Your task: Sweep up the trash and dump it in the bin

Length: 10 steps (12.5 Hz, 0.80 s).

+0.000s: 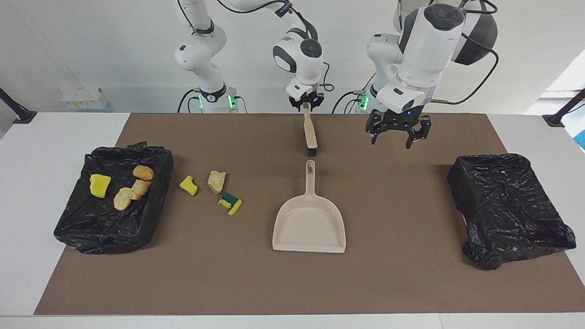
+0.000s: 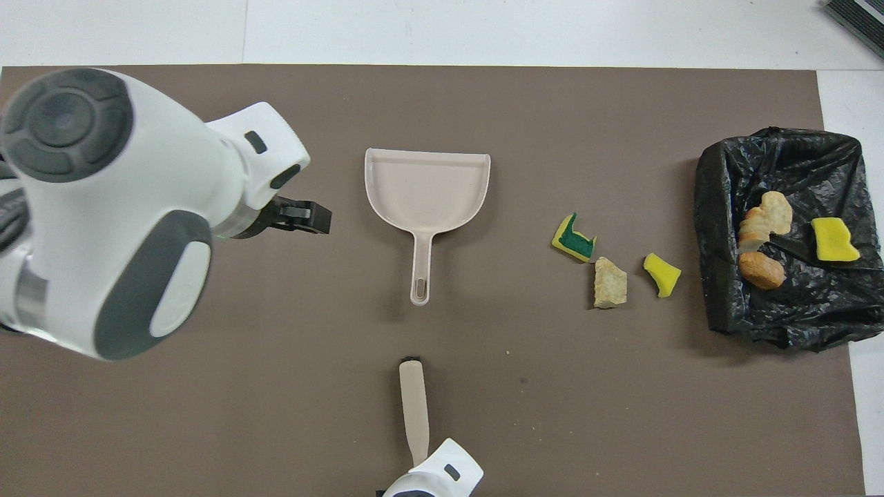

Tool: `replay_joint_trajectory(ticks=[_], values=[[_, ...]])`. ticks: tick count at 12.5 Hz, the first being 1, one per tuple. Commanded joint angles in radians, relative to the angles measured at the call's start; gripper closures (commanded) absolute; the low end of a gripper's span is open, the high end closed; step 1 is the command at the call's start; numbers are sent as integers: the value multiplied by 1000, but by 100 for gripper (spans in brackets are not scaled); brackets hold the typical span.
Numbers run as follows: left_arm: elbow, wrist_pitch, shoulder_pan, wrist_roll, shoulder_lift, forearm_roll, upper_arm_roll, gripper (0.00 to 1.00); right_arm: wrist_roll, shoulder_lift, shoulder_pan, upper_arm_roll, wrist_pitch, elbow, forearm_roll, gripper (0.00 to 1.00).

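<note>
My right gripper [image 1: 306, 106] is shut on the handle of the beige brush [image 1: 310, 132]. Its black bristles hang low over the mat, nearer to the robots than the dustpan's handle. The beige dustpan [image 1: 310, 224] lies flat mid-mat, handle toward the robots. Three scraps of trash lie on the mat beside it toward the right arm's end: a yellow sponge [image 1: 188, 185], a tan chunk [image 1: 216, 181] and a green-yellow sponge [image 1: 230, 203]. A black-bagged bin [image 1: 155, 201] at that end holds a yellow sponge [image 1: 100, 185] and tan chunks [image 1: 122, 198]. My left gripper [image 1: 392, 140] is open and empty above the mat.
A second black-bagged bin [image 1: 502, 205] sits at the left arm's end of the brown mat [image 1: 388, 274]. The left arm hides that end in the overhead view, where the dustpan [image 2: 428, 186] and brush [image 2: 413, 400] show mid-mat.
</note>
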Motion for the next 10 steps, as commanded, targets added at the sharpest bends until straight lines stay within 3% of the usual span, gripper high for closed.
replay_joint_trajectory(ticks=[1,3,5,9,10], values=[[-2,78,-82,-91,90,8,15,0,29,15,-1,-2,3,30,-19,65],[-7,189,-121,-193,159,10,15,0,29,17,-1,-2,1,30,-19,58],[-11,223,-159,-213,202,8,13,0,28,18,-4,-2,1,32,-20,57],[-143,330,-227,-237,199,7,13,0,18,12,-30,-5,-32,46,-19,75],[-155,351,-230,-244,202,5,13,0,17,8,-43,-5,-52,52,-20,90]])
